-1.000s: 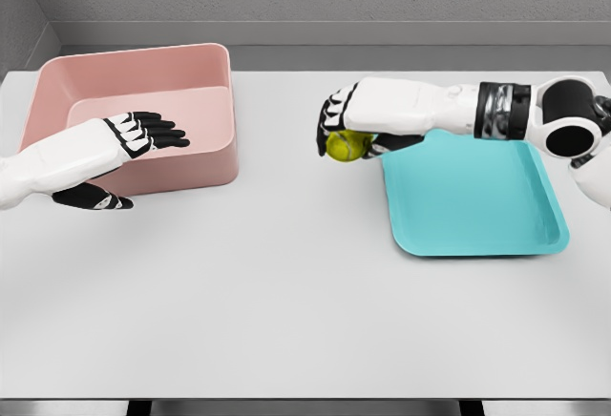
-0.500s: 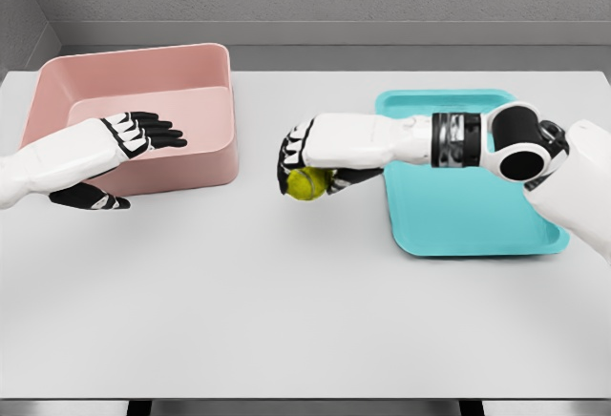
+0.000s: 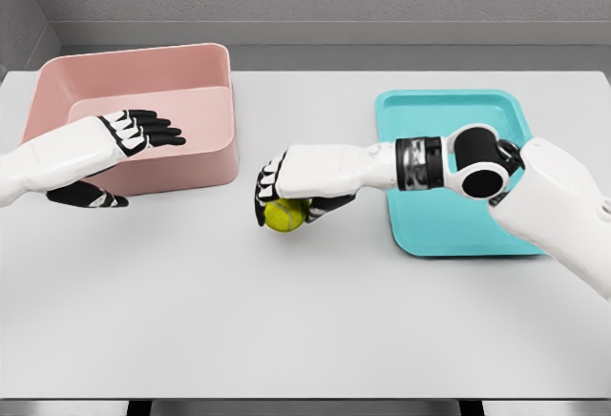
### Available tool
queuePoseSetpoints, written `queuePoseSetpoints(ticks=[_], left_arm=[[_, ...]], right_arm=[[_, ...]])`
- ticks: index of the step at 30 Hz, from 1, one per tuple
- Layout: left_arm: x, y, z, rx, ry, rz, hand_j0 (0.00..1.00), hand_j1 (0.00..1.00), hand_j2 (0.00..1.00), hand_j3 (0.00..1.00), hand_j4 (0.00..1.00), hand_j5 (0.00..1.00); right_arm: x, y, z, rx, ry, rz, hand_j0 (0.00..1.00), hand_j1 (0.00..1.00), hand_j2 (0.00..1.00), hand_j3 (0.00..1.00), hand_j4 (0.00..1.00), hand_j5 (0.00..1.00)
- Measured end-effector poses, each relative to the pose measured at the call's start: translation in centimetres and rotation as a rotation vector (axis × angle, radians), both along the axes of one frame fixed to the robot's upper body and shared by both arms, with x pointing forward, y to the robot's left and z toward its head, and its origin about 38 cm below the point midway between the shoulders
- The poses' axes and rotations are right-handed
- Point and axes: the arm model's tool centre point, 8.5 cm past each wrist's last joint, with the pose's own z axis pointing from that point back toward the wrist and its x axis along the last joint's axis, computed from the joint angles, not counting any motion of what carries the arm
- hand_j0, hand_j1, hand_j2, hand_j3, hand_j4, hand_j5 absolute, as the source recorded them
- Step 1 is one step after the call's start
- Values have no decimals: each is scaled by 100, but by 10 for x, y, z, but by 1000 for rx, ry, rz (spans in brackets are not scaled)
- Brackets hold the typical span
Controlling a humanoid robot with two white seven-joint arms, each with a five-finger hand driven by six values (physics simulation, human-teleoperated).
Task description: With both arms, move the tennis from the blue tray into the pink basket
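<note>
A yellow-green tennis ball [image 3: 284,216] sits low over the white table, between the pink basket [image 3: 191,63] and the blue tray [image 3: 449,111]. My right hand [image 3: 286,192] is curled over it from above, shut on the ball, with the arm reaching in across the tray's left edge. The tray holds nothing else that I can see. My left hand [image 3: 134,135] hovers at the basket's front wall, fingers stretched flat toward the right and thumb hanging below, holding nothing.
The white table [image 3: 305,321] stretches wide in front of both containers. A grey wall runs behind the table's far edge. The basket stands at the far left, the tray at the right.
My right hand has carried the tennis ball leftward and nearer, off the tray and down toward the table's middle. The left hand has barely shifted.
</note>
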Motion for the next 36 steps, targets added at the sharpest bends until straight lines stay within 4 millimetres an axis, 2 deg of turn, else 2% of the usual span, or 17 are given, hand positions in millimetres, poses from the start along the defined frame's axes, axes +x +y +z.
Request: queuePoseSetpoints(ticks=[1, 4, 6, 22, 30, 32, 35, 36], left_arm=[[-1, -1, 1, 1, -2, -5, 100, 100, 100, 100, 100, 100], [-2, -2, 5, 4, -11, -12, 100, 100, 100, 100, 100, 100], [-3, -2, 6, 5, -13, -14, 100, 100, 100, 100, 100, 100], [-4, -1, 10, 10, -19, -14, 100, 100, 100, 100, 100, 100], [-6, -1, 9, 3, -10, -15, 100, 100, 100, 100, 100, 100], [-5, -1, 10, -2, -11, -16, 100, 100, 100, 100, 100, 100], [-4, -2, 13, -9, -20, -17, 100, 100, 100, 100, 100, 100], [-4, -3, 13, -11, -21, -18, 100, 100, 100, 100, 100, 100]], right_arm=[[0, 1, -1, -2, 1, 0, 56, 56, 56, 56, 56, 56], [1, 1, -2, -6, 2, -2, 73, 73, 73, 73, 73, 73], [2, 1, -3, -6, 4, -6, 79, 79, 79, 79, 79, 79], [7, -6, -5, -16, 10, -28, 82, 82, 82, 82, 82, 82], [11, -14, 2, -6, -4, -52, 82, 82, 82, 82, 82, 82], [14, -22, 7, 0, -14, -69, 82, 82, 82, 82, 82, 82], [22, -51, 22, 11, -39, -130, 83, 83, 83, 83, 83, 83], [23, -67, 21, 11, -31, -163, 92, 92, 92, 92, 92, 92]])
